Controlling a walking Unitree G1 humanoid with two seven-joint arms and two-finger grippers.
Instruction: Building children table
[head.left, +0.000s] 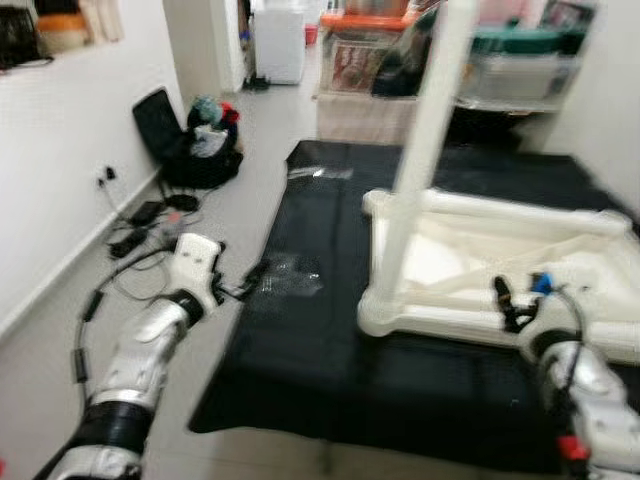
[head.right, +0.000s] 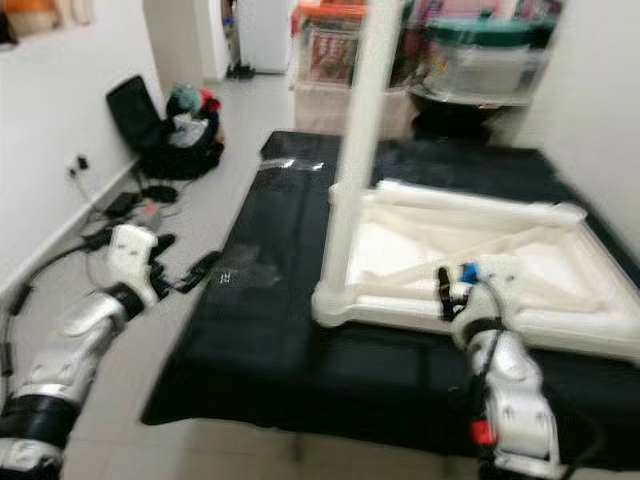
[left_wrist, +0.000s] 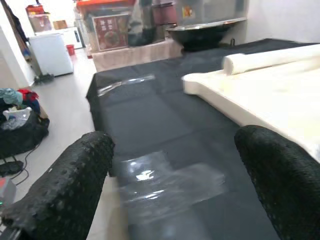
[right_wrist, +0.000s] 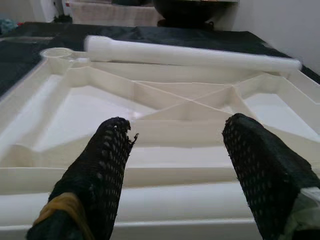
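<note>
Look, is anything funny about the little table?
Yes. The white table top lies upside down on the black mat, ribs showing, with one leg standing up at a corner while another leg lies loose across it.

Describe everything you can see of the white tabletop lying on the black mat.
The white tabletop looks like moulded plastic and lies upside down on the black mat, its underside showing raised rims and diagonal stiffening ribs. One white leg stands upright in its near left corner socket; a loose leg lies along its far edge beside an empty round socket. The right gripper hangs open just above its near rim, apparently not touching it.
</note>
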